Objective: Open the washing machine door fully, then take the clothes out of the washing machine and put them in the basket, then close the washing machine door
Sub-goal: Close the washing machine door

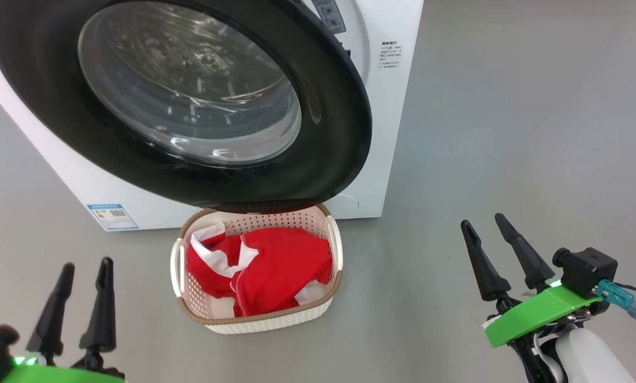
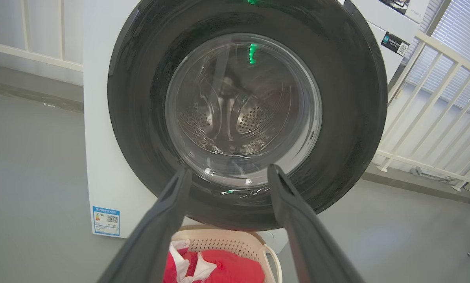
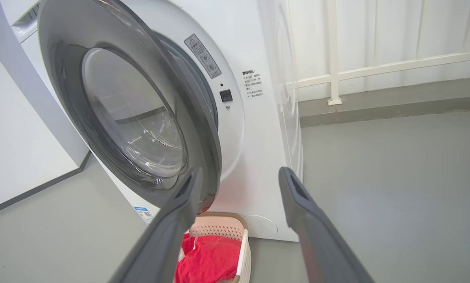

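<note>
— How far along is this looking?
— The clothes (image 1: pixel 275 266) are lying in the basket (image 1: pixel 270 323), beneath the door (image 1: pixel 333 133), which is hanging ajar. The left fingers (image 1: pixel 100 308) and right fingers (image 1: pixel 482 266) are hovering spread, empty. Closing the door is looking like all that's left.

Dark tapered fingers (image 1: pixel 482 266), green mounts (image 1: pixel 536 314), black camera (image 1: pixel 589 271), teal plug (image 1: pixel 613 294), white forearm (image 1: pixel 589 356)

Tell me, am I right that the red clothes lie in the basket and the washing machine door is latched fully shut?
Not quite: the washing machine door stands ajar, as the right wrist view shows. The red clothes do lie in the basket.
</note>
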You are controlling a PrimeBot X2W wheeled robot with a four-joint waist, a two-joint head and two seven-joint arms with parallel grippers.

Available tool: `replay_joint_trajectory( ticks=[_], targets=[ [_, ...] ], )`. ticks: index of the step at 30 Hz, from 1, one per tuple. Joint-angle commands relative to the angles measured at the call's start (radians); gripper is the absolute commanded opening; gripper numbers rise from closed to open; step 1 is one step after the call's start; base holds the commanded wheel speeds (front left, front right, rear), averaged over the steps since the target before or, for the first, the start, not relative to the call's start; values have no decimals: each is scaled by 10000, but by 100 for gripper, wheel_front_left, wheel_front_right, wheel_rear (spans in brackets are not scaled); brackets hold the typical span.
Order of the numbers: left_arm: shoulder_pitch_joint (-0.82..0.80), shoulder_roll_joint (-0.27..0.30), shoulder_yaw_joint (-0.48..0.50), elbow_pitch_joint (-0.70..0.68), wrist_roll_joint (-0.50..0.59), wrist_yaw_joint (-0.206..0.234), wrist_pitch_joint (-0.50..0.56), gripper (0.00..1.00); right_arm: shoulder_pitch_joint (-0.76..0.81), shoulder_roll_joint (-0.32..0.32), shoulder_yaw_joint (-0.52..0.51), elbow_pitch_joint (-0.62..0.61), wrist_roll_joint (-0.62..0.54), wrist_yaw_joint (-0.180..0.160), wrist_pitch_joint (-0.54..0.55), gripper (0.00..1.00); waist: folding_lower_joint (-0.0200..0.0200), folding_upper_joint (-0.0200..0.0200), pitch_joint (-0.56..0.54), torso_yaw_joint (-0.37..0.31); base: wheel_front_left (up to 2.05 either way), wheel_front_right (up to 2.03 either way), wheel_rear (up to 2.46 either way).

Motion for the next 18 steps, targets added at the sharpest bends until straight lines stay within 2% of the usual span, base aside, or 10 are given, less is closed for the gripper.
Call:
replay_joint_trajectory(
  ticks=[1,7,18],
  targets=[
    [-141,203,321,-112,205,-29,-228,100,22,-45,261,-268,8,16,-120,100,0,0,16,-14,0,0,0],
    [-26,-82,114,469,728,15,-1024,100,6,-46,278,-251,25,16,-120,100,0,0,56,-42,0,0,0],
    [-74,-455,15,842,1128,53,-1406,100,-29,-48,272,-273,14,16,-120,100,0,0,147,-86,0,0,0]
  ],
)
